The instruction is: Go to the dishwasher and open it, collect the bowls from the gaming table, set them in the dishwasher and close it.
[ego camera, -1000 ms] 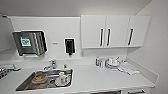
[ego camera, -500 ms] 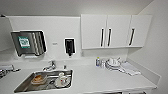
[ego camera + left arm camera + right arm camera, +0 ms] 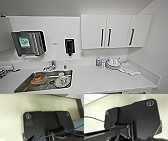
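Note:
I face a white kitchen counter (image 3: 100,80) with a steel sink (image 3: 25,85) set into it. The dishwasher, the bowls and the gaming table are out of view. In the sink lie an orange-brown stack of dishes (image 3: 38,78) and a white dish (image 3: 62,80). In the left wrist view my own dark plate (image 3: 41,122) stands before a pale surface. The right wrist view has the same kind of plate (image 3: 142,117) before a pale floor or wall.
White wall cupboards (image 3: 115,31) with dark bar handles hang at the upper right. A towel dispenser (image 3: 28,42) and a dark soap dispenser (image 3: 69,46) are on the wall. White dishes (image 3: 113,62), a small bottle (image 3: 98,61) and a cloth (image 3: 130,69) sit at the counter's back right.

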Controlling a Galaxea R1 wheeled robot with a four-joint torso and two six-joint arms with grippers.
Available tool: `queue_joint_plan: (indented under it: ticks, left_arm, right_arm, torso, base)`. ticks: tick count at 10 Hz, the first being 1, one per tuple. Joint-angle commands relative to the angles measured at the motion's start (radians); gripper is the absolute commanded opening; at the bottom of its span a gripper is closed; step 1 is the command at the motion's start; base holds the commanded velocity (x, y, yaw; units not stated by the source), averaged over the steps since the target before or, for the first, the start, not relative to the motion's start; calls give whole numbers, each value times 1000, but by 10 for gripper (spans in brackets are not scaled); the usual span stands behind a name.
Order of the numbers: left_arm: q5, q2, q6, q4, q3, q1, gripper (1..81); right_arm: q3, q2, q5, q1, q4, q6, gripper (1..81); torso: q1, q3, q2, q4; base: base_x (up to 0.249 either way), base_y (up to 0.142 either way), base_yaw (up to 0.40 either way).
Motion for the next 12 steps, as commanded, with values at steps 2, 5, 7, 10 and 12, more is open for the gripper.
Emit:
queue_joint_plan:
  ticks: [2, 5, 7, 10, 12]
  left_arm:
    - [6, -119, 2, 5, 97, -54, 811]
    - [-98, -274, 2, 7, 311, -39, 811]
    - [-116, -406, 2, 8, 496, -45, 811]
    - [-193, -637, 16, 34, 805, -46, 811]
    - [-222, -766, 16, 76, 959, -48, 811]
  right_arm:
    - [271, -183, -49, 64, 10, 3, 811]
    - [474, -335, -64, 98, 13, 6, 811]
    - [582, -439, -68, 123, 19, 24, 811]
    - [784, -589, -75, 173, 28, 41, 811]
    - [850, -650, -90, 212, 31, 43, 811]
  torso:
    - [0, 0, 0, 0]
    - [64, 0, -100, 0]
    - [72, 0, -113, 0]
    - [131, 0, -208, 0]
    - [176, 0, -280, 0]
  base:
    - [0, 0, 0]
    - [0, 0, 0]
    - [0, 0, 0]
    - [0, 0, 0]
    - [0, 0, 0]
